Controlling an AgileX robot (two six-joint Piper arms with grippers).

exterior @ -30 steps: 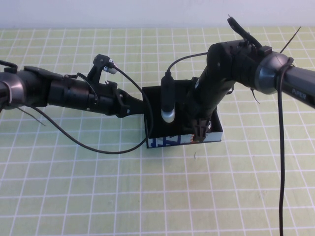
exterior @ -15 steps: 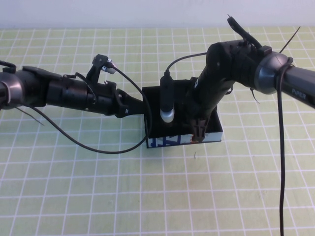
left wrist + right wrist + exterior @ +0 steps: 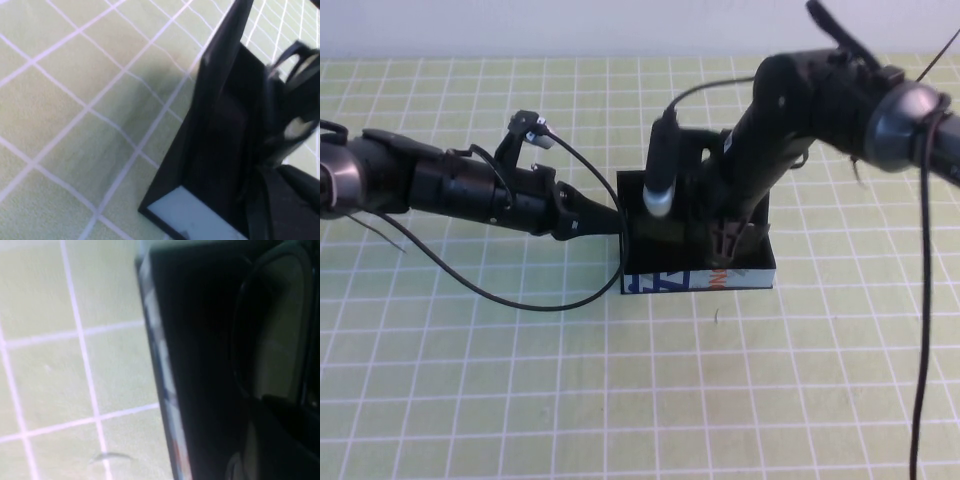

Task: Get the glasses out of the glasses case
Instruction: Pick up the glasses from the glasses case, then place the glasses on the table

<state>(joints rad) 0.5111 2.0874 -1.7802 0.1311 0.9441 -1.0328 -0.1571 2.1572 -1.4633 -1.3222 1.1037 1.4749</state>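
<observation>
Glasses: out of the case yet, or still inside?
Still partly inside. The glasses sit within the glasses case, right end effector reaching in from above. Left end effector touches the case's left wall.

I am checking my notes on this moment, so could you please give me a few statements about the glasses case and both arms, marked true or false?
1. The glasses case is open, its pale front side with blue lettering facing the camera in the high view. True.
2. The left gripper hovers over bare table, far from the case. False: it is at the case's left end.
3. The right gripper reaches down into the case. True.
4. The glasses lie on the table in front of the case. False: a lens and frame show inside the case in the right wrist view.
</observation>
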